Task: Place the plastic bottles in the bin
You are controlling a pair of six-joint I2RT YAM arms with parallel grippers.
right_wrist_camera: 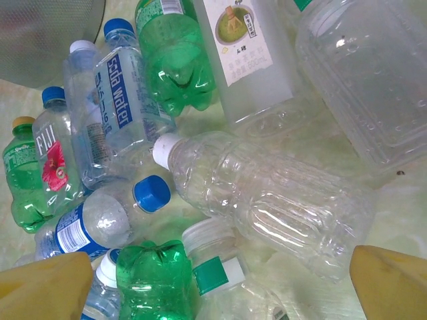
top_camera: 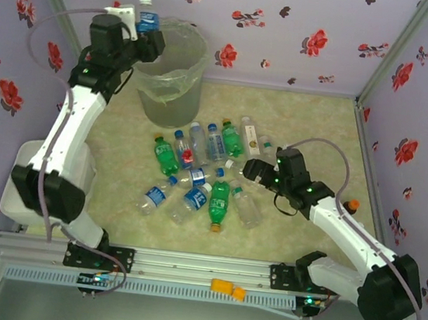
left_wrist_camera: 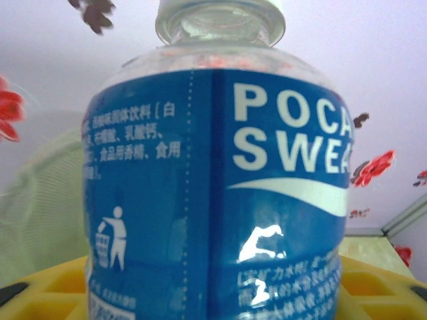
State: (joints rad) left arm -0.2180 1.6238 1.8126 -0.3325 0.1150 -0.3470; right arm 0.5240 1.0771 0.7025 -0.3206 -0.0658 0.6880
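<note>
A: Which bottle matters just now?

B: The blue-labelled bottle (top_camera: 147,21). The left hand (top_camera: 143,34) has it gripped, up by the bin's (top_camera: 169,76) rim on the bin's 10 o'clock side.

A: And which way is the opening from there?

B: Toward 4 o'clock from the hand, seen from above. I'd judge it needs a short swing that way before letting go.

A: How does the bottle point?

B: In the overhead view its long axis runs cap to 12 o'clock and base to 6. In the left wrist view the cap is at the top.

A: And the other arm?

B: The right hand (top_camera: 253,171) is spread wide and holds nothing. It hangs over the 3 o'clock end of the pile of bottles (top_camera: 197,170) on the worktop (top_camera: 312,125), so it's the nearer arm for those. In its wrist view a clear bottle (right_wrist_camera: 267,200) lies flat, with its white cap at 10 o'clock and its base at 4.
</note>
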